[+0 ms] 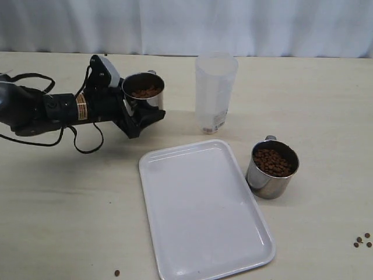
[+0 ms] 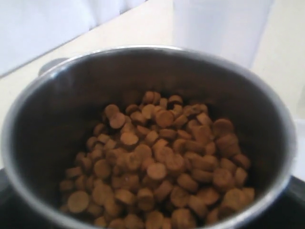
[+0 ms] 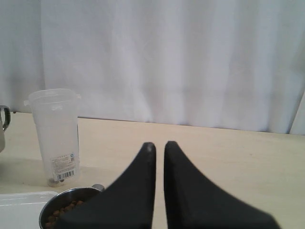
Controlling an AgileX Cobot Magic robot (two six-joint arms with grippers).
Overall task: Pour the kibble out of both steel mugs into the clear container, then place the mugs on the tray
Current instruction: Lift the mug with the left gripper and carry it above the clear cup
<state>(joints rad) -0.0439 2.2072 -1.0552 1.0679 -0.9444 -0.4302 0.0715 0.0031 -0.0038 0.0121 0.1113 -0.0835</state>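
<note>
Left gripper (image 1: 141, 111): jaws spread wide, one on each side of the left steel mug (image 1: 152, 102) and closed against its wall; the mug is upright, near the left of the clear container. Right gripper (image 3: 158, 145): fingertips drawn together with only a slit between them, holding nothing, held level well to the right of the right steel mug. Table (image 1: 58, 204): pale, bearing all items but the lifted left steel mug. Tray (image 1: 175, 169): white, flat on the table at centre, with nothing on it. Clear container (image 1: 215, 87): upright just beyond the tray's far edge, empty as far as can be seen. Right steel mug (image 1: 265, 184): standing just beside the tray's right edge. Kibble (image 1: 273, 162): fills both mugs partway. Stray pellets (image 1: 362, 240): on the table at far right, with one more near the front edge.
</note>
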